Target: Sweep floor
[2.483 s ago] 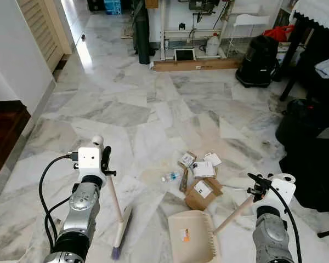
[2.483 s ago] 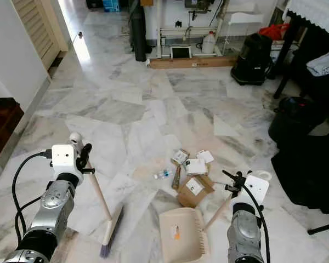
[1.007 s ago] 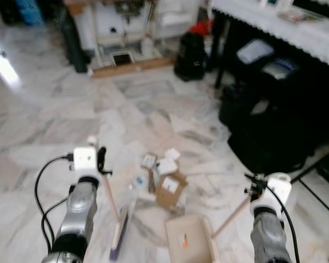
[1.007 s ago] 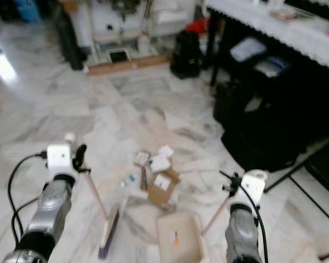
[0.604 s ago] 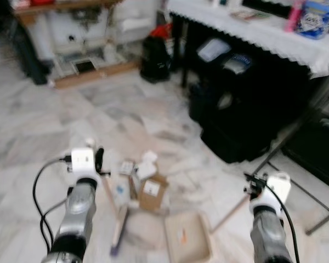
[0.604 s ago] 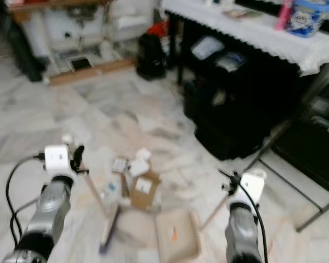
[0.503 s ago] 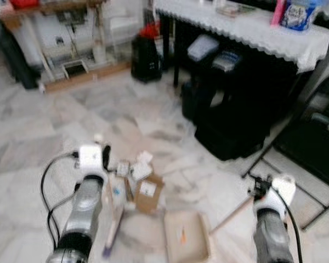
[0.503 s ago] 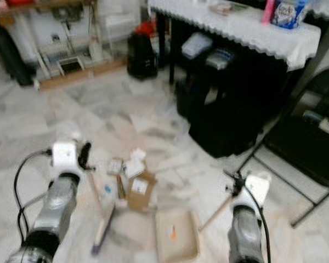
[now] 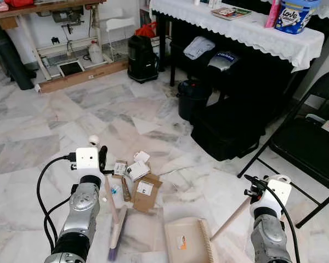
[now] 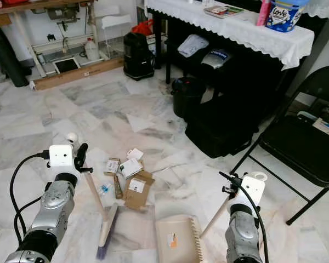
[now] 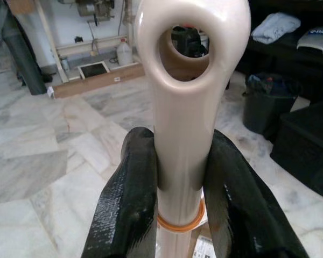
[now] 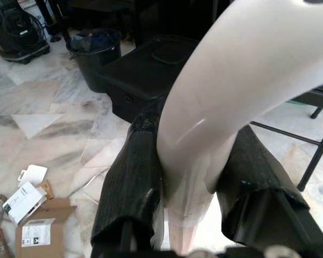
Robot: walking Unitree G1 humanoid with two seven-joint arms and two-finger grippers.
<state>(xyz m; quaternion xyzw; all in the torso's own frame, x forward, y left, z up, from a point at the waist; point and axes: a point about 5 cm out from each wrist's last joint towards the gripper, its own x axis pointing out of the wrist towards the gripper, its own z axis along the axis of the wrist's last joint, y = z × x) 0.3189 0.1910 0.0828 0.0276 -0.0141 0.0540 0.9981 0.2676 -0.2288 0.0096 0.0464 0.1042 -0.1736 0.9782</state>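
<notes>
Grippers first, nearest you: your left gripper (image 11: 177, 183) is clenched on the broom (image 9: 114, 216) handle, black fingers (image 11: 126, 199) pressing either side of the cream shaft just below its hanging loop. Your right gripper (image 12: 196, 177) is clamped the same way on the dustpan (image 9: 189, 240) handle, which slants down to the left toward the pan.

You can see the dustpan lying flat on the marble floor (image 9: 38, 142) between your two arms, its comb edge on the right side. Nothing but a small orange label shows inside it. The broom head sits on the floor to the left of the pan, bristles down, with the shaft leaning up to your left gripper.

Just beyond the broom head lies the litter (image 9: 134, 181): a flattened cardboard box with a white label, a few small white and brown packets, and a small clear bottle with a blue cap, all close together.

Farther off, to the right, a folding chair (image 9: 304, 145) stands on the floor. Past the litter you have a black bin (image 9: 191, 98); its contents cannot be made out from the head views. Behind it is a table (image 10: 236, 27) with a white cloth, carrying a blue tub (image 9: 290, 15) and a book, with dark bags stowed beneath.
</notes>
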